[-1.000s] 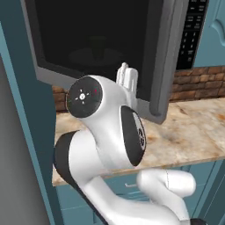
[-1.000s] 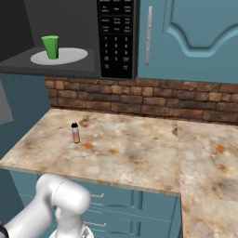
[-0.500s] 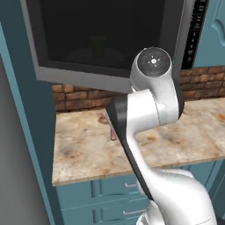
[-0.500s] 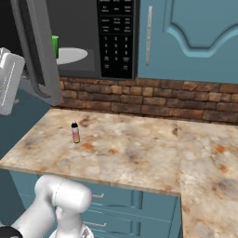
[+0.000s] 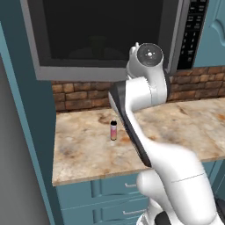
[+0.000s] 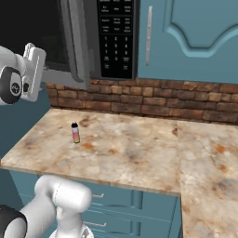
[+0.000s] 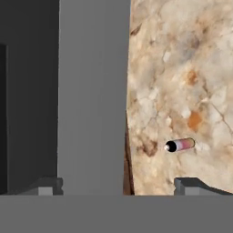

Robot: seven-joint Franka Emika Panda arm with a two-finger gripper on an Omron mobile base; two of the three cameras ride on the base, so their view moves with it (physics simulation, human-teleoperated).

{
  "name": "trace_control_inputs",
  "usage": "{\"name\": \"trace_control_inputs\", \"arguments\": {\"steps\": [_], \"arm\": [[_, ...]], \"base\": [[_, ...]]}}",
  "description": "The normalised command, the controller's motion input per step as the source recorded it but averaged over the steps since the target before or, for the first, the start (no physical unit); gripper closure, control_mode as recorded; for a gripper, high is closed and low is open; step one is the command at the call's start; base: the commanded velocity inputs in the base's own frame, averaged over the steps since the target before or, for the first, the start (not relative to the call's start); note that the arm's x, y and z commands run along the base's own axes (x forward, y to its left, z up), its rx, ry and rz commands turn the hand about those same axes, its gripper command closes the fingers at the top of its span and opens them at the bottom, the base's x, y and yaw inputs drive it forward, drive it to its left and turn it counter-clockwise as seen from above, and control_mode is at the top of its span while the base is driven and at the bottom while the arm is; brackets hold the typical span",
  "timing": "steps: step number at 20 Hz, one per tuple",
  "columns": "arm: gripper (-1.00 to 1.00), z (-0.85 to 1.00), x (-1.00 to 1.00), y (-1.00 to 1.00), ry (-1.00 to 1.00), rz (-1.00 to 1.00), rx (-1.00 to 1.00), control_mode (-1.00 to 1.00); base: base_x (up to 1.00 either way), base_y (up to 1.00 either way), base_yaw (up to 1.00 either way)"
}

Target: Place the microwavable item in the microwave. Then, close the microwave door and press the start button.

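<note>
The microwave door is standing close to shut: in the left base view its dark glass is covering nearly the whole front, and in the right base view the door's free edge is sitting just beside the black keypad panel with a narrow gap left. The arm is reaching up against the door, its wrist showing at the left of the right base view.

In the hand view the gripper is looking down the grey door frame; its fingertips are set wide apart with nothing between them, the frame edge passing through the gap but not pinched.

The green cup cannot be made out now. A faint rounded shape behind the glass may be the turntable plate; judged from that and the near-closed door, the cup is probably inside the microwave, but this is not confirmed.

The slim pink bottle is standing upright on the marble counter, well apart from the arm.

Step in hand, as judged: finishing the door closure, start button not yet pressed.

Risks:
- Door stopping short of latching if the push is ending early; the start press would then be doing nothing.
- Open fingers straddling the frame edge could snag it on withdrawal and be pulling the door back open.
- Small keypad buttons; an off-centre press could be hitting a neighbouring key.
</note>
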Motion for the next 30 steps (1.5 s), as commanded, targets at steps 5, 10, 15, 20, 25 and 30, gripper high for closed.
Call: {"name": "trace_control_inputs", "arguments": {"steps": [5, 10, 15, 20, 25, 30], "arm": [[-1.0, 0.14, 0.77, 0.0, 0.03, 0.01, 0.0, -1.0], [-1.0, 0.0, 0.69, 0.0, 0.01, 0.03, 0.01, -1.0], [-1.0, -0.03, 0.41, -0.03, 0.0, 0.07, 0.05, -1.0], [-1.0, -0.02, -0.37, -0.21, -0.02, 0.1, 0.09, -1.0], [-1.0, 0.19, -1.0, -0.74, -0.15, 0.14, 0.11, -1.0], [-1.0, 0.32, -0.86, -1.0, -0.04, 0.11, 0.19, -1.0]], "base": [[0.0, 0.0, 0.0], [0.0, 0.0, 0.0], [0.0, 0.0, 0.0], [0.0, 0.0, 0.0], [0.0, 0.0, 0.0], [0.0, 0.0, 0.0]]}}
